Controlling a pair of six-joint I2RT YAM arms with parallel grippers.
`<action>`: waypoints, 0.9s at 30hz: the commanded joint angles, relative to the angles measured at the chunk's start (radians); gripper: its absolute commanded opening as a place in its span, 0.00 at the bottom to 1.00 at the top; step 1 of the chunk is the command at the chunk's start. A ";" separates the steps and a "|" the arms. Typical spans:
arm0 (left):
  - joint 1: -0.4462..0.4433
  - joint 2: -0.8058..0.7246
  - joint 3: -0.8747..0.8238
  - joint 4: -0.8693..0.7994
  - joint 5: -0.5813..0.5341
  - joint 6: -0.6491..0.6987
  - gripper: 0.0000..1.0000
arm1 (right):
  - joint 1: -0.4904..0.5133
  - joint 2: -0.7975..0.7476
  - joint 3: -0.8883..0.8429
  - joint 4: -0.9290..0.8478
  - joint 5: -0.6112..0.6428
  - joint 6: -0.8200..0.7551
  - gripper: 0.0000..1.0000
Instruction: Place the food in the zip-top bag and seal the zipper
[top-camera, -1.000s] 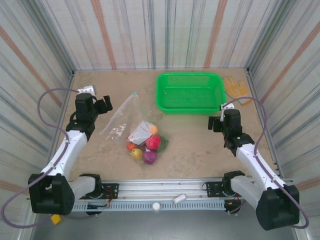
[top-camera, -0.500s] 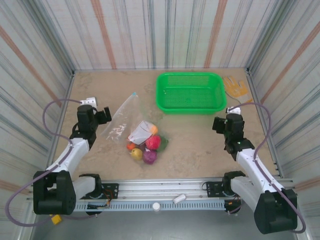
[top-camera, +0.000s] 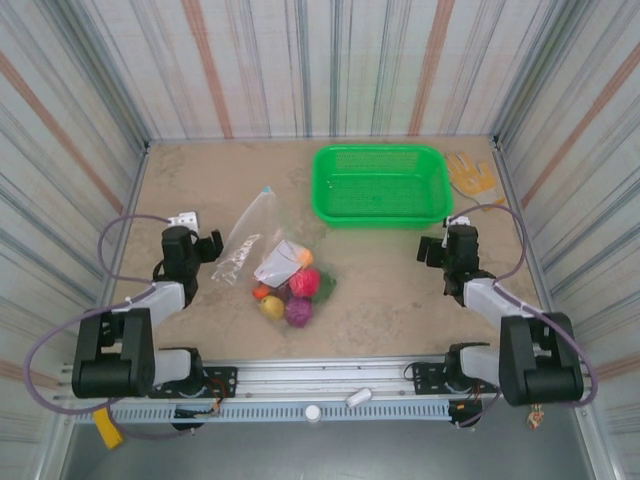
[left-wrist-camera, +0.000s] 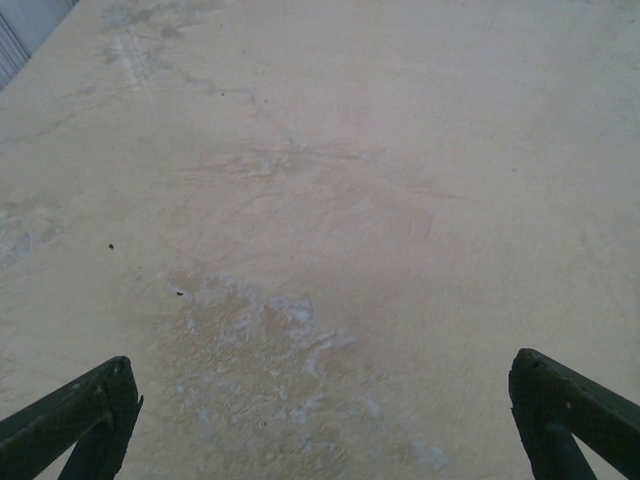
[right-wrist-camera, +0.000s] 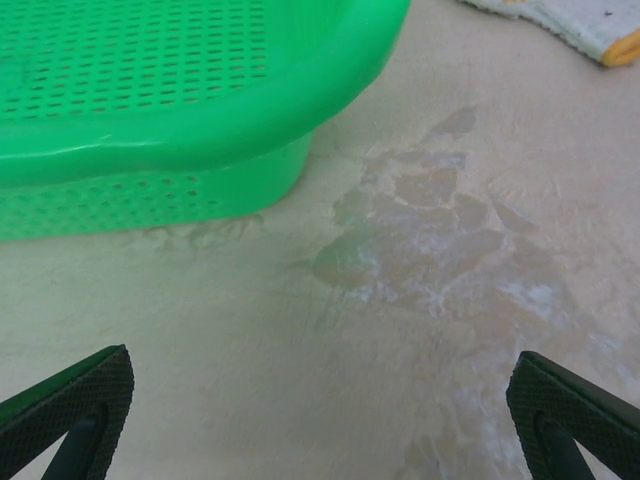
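Food (top-camera: 303, 284) looks bagged in zip-top bag (top-camera: 241, 244); zipper (top-camera: 266, 190) seal unclear. Left gripper (left-wrist-camera: 320, 365), right gripper (right-wrist-camera: 320, 358) both wide, empty.

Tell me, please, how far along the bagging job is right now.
Looks done: the food lies bunched at the near end of the zip-top bag, apparently inside. In hand: nothing; the left pincer and right pincer are open and empty above the table. Left: possibly the seal; the zipper is too small to judge shut.
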 joint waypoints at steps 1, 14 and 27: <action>0.010 0.058 -0.013 0.253 0.099 0.073 0.99 | -0.033 0.055 -0.046 0.348 -0.102 -0.051 0.99; -0.002 0.231 0.050 0.289 0.173 0.120 0.99 | -0.139 0.326 -0.002 0.580 -0.229 -0.052 0.99; -0.016 0.219 0.052 0.267 0.146 0.126 0.99 | -0.118 0.309 0.003 0.545 -0.179 -0.056 0.99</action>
